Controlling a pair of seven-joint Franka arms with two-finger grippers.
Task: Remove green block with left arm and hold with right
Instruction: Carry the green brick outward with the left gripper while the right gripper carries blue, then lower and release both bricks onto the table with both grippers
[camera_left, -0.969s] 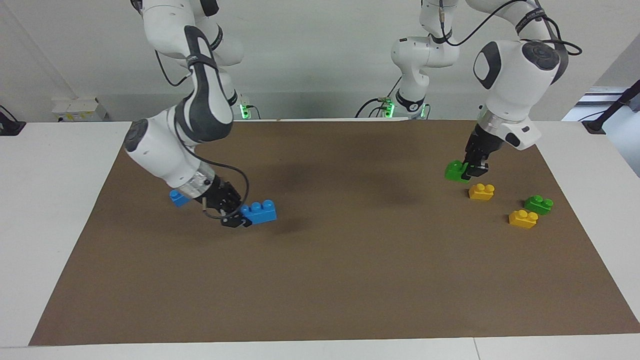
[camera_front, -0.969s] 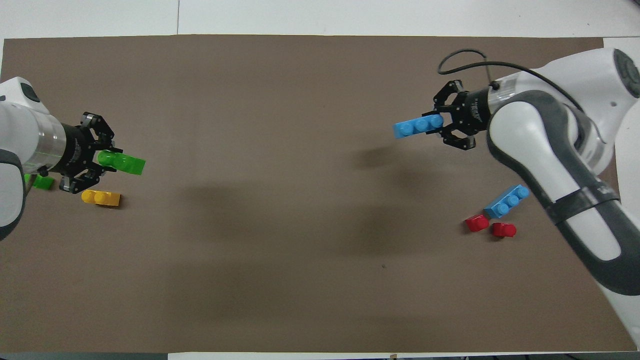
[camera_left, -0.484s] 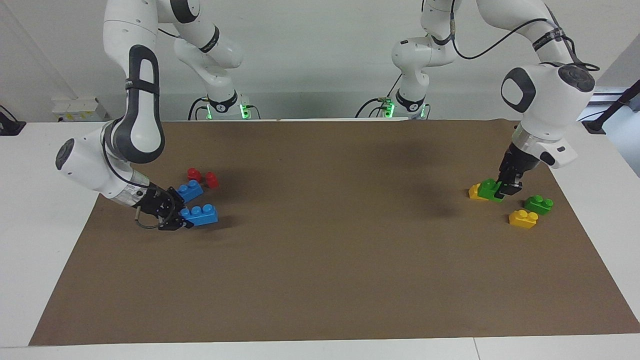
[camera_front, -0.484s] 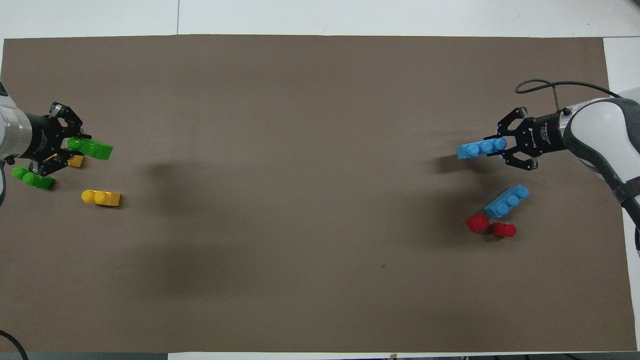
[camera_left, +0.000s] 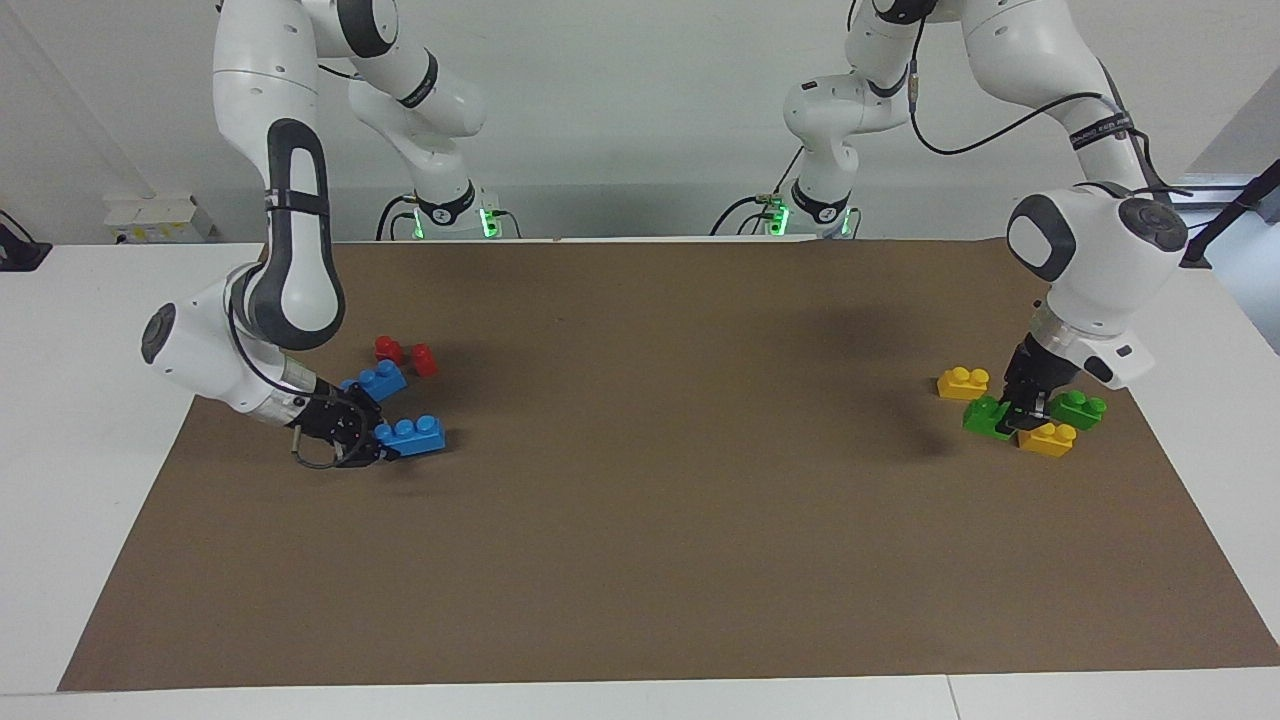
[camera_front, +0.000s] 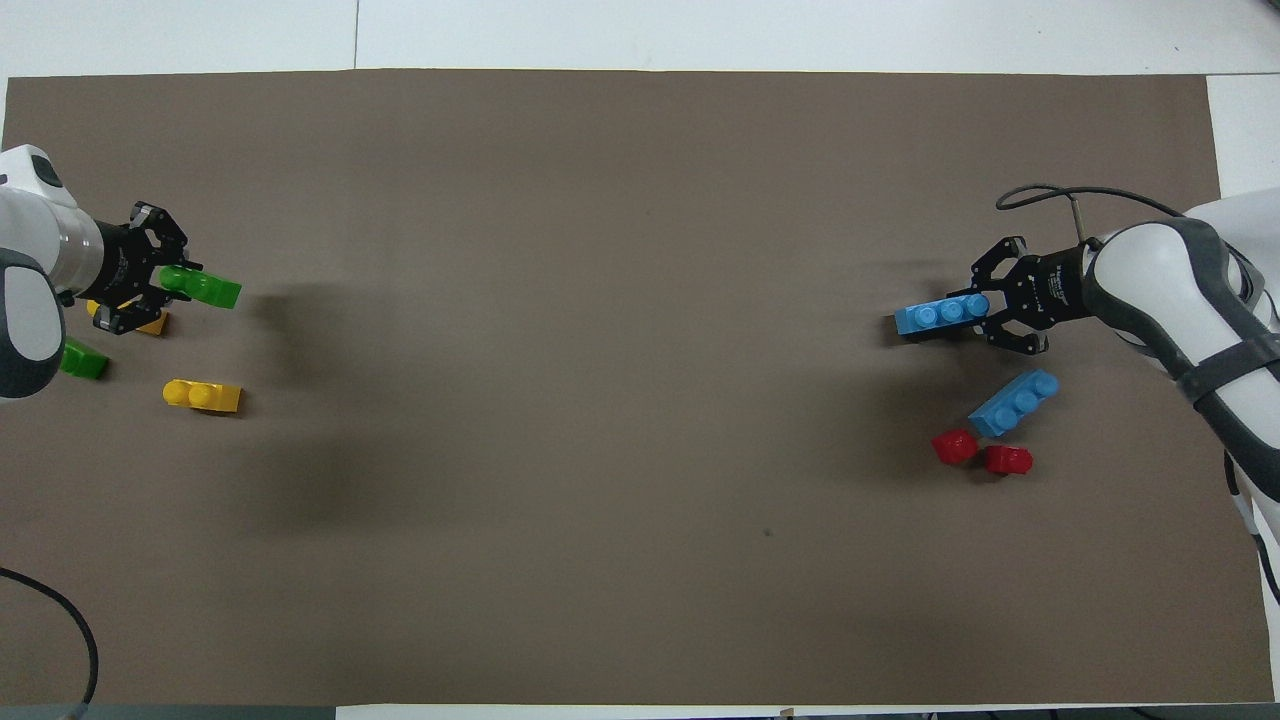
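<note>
My left gripper is shut on a green block and holds it above the brown mat; I cannot tell how far above. In the overhead view the left gripper grips one end of that green block. A second green block lies on the mat beside it, also in the overhead view. My right gripper is shut on a blue three-stud brick low at the mat; overhead it holds the brick by one end.
One yellow brick lies nearer the robots than the held green block, another just under the left gripper. A second blue brick and two red pieces lie near the right gripper. The brown mat covers the table.
The left gripper carried the green block down and away from the robots, past the nearer yellow brick. The right gripper carried the blue brick toward its end of the table and lowered it.
</note>
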